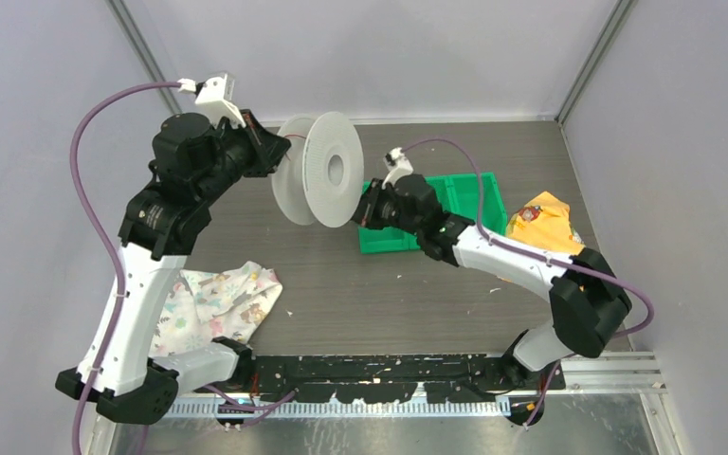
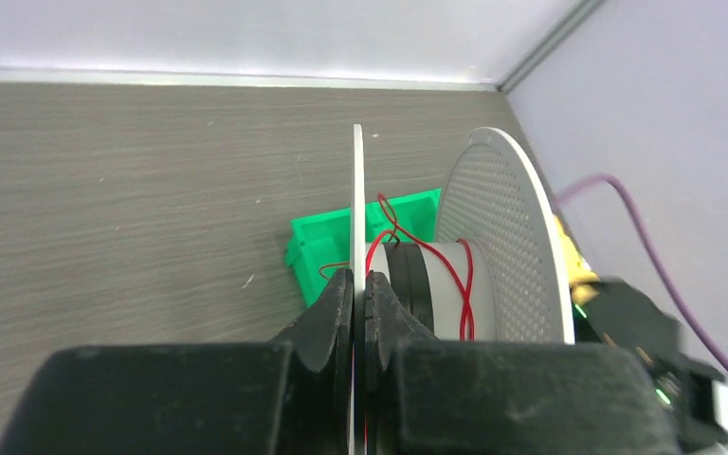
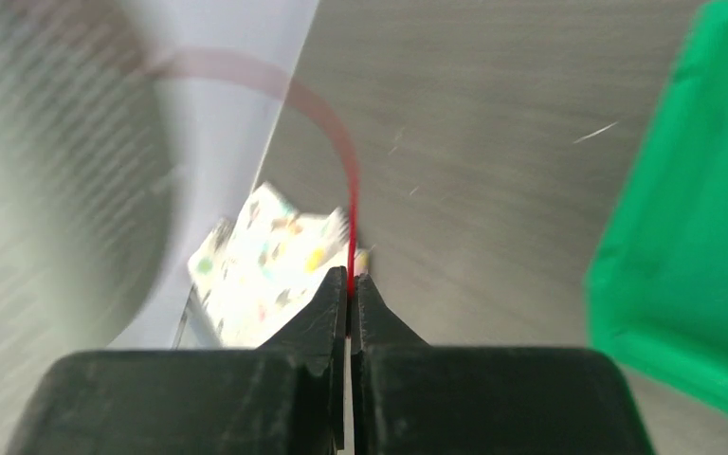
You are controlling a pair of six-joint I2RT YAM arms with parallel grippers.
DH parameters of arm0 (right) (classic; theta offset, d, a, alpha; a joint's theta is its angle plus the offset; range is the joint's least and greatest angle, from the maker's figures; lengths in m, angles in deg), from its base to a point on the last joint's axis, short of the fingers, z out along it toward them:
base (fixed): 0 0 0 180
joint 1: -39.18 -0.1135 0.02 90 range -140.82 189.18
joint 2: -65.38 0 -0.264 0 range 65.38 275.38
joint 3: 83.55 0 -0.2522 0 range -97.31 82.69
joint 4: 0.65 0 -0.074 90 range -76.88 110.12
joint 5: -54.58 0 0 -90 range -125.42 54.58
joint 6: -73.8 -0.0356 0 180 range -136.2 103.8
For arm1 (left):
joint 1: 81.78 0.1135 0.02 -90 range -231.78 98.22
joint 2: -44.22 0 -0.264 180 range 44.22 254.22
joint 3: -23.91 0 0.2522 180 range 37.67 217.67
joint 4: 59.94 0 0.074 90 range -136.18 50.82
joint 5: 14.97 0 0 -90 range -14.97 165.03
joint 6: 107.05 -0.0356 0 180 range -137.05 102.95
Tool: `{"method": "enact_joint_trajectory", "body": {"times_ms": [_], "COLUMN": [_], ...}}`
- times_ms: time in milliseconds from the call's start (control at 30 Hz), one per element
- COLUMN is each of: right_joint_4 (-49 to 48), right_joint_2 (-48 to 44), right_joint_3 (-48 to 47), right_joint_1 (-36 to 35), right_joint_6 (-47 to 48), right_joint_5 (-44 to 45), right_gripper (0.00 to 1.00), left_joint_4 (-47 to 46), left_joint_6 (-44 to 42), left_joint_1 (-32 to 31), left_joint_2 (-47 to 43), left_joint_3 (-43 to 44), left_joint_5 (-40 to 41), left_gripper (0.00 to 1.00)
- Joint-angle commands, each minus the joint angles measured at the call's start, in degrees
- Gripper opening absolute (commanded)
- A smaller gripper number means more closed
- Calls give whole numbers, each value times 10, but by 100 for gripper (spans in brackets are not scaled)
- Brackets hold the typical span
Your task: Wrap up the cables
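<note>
**Fingers Clamp Spool Rim and Red Strand**

Black fingertips fill the bottom of both wrist views. The left gripper (image 2: pixel 361 284) is pressed together on the thin rim of the near flange of a white spool (image 1: pixel 327 171), gripping that disc edge-on. The right gripper (image 3: pixel 351 284) is pinched tight on a single red strand.

The spool hangs above the table (image 1: pixel 341 294) with both flanges upright. Its long axis lies level, running left to right between the two arms.

The cables (image 2: pixel 465 275) show best from the left wrist. A few red turns cross the pale hub at a slant between the flanges, and a small loose loop stands up near the gripped disc.

From the right wrist, the pinched strand rises straight out of the fingertips, then arcs up and left toward the blurred white flange. How it joins the hub cannot be seen there. The overhead camera shows almost nothing of the wire, only a red fleck by the left claw. It does show the right claw sitting just beside the lower edge of the right flange.

A green bin (image 1: pixel 464 194) lies on the table under the right wrist, partly hidden by that arm. A yellow bag (image 1: pixel 545 223) rests to its right. A patterned cloth (image 1: pixel 218 303) lies near the left arm, and it also appears behind the right fingertips.
</note>
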Motion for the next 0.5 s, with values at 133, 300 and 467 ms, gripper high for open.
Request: {"method": "enact_joint_trajectory", "body": {"times_ms": [133, 300, 467], "right_joint_4": [64, 161, 170], "right_joint_2": [-63, -55, -71], "right_joint_3": [-70, -158, -184], "right_joint_1": [-125, -151, -163], "right_joint_6": [41, 96, 114], "right_joint_5": [-2, -44, -48], "right_gripper": [1, 1, 1], "left_joint_4": [-103, -121, -115], "left_joint_6": [20, 15, -5], "left_joint_1": [2, -7, -17], "left_joint_2": [-7, -4, -2], "left_joint_3": [-87, -128, -140], "left_joint_5": [150, 179, 197], "left_gripper": [0, 0, 0]}}
